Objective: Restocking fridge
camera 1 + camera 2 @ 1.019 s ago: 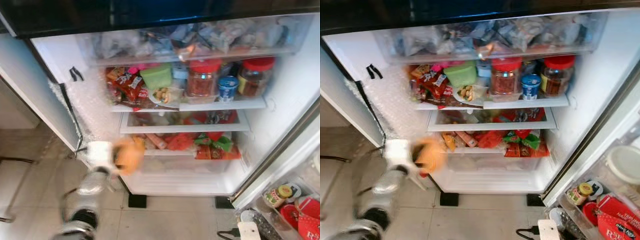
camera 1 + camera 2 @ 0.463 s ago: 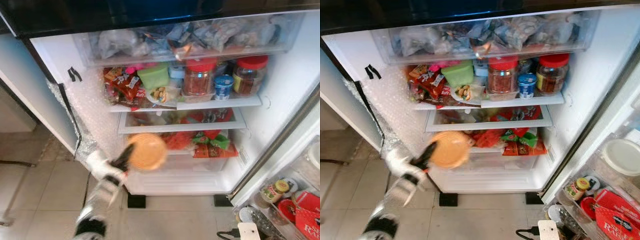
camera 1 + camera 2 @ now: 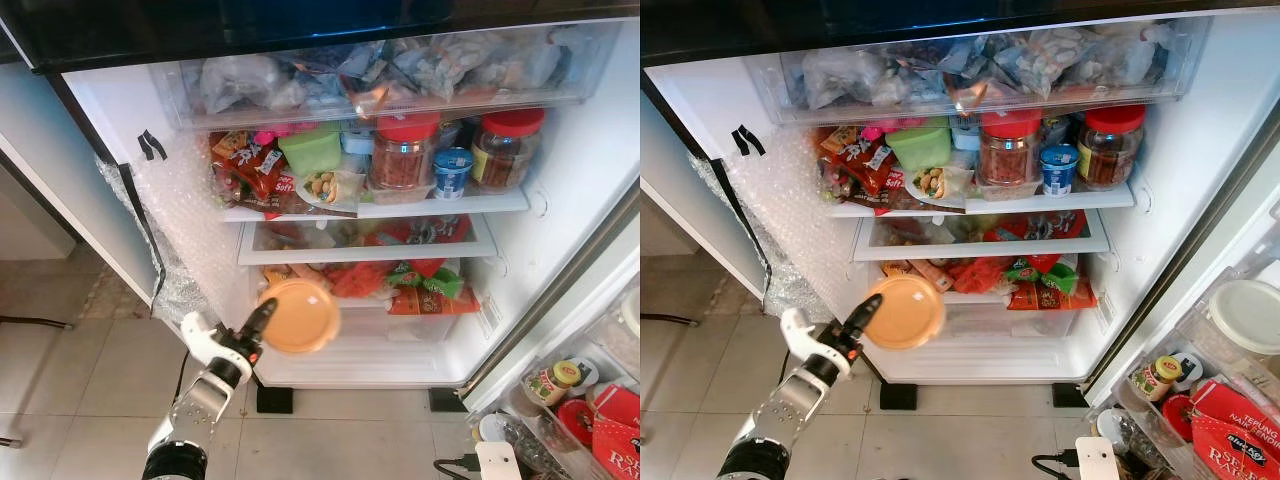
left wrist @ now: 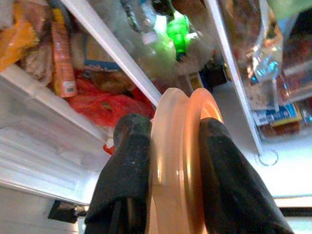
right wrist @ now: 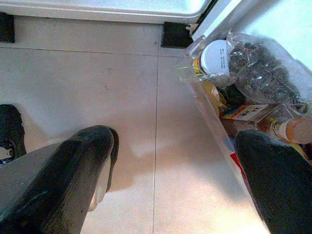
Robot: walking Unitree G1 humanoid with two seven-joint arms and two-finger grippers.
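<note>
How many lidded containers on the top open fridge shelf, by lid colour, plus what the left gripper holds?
Red-lid jars: 2
Blue-lid cup: 1
Green box: 1
Orange container in left gripper: 1
Total: 5

A red packet point(image 3: 1238, 437) in the fridge door carried white lettering, partly readable as "TEPUNG". "Blue Key" and part of "SELF RAISING" were also legible.

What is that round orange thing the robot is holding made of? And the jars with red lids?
The round orange container in the left gripper looks like smooth, slightly see-through plastic. The jars look like clear glass or plastic, since their contents show through; their red lids look plastic.
</note>
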